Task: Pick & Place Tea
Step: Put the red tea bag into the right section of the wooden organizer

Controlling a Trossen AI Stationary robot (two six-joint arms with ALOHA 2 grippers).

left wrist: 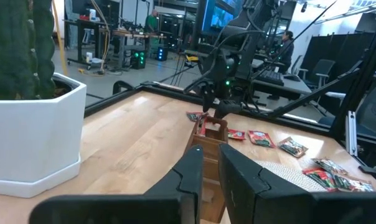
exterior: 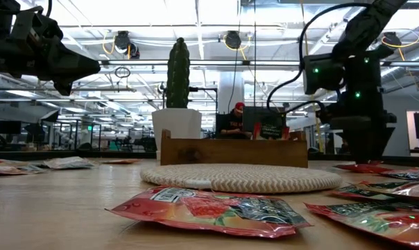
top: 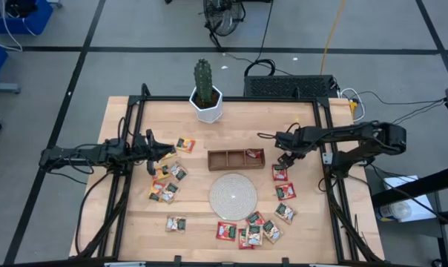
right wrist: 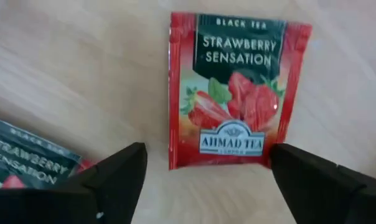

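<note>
A red strawberry tea sachet [right wrist: 238,93] lies flat on the pale wooden table [top: 135,230], face up, directly beneath the right gripper [right wrist: 203,171]. The gripper's two dark fingers stand wide apart, one to each side of the sachet's lower edge, and hold nothing. A second red sachet [right wrist: 26,162] lies just beside it, partly hidden by one finger.

From above, this sachet [top: 280,173] sits to the right of the brown wooden tray [top: 235,159], with the right gripper [top: 283,160] above it near the tray's right end. The tray's rightmost compartment already holds a red sachet [top: 254,154]. More sachets curve around the right and front of the round woven disc [top: 233,195] — one [top: 285,191] just below the first, others [top: 254,231] clustered at the front edge. Another group [top: 168,182] lies scattered on the left half of the table, well apart from the tray.

The left gripper [top: 165,153] hovers above that left group, its fingers [left wrist: 241,180] drawn close together with only a narrow gap — nothing shows between them.

A cactus in a white pot [top: 206,104] stands at the back of the table, behind the tray. In the room beyond, a person [exterior: 235,121] sits at a desk.
</note>
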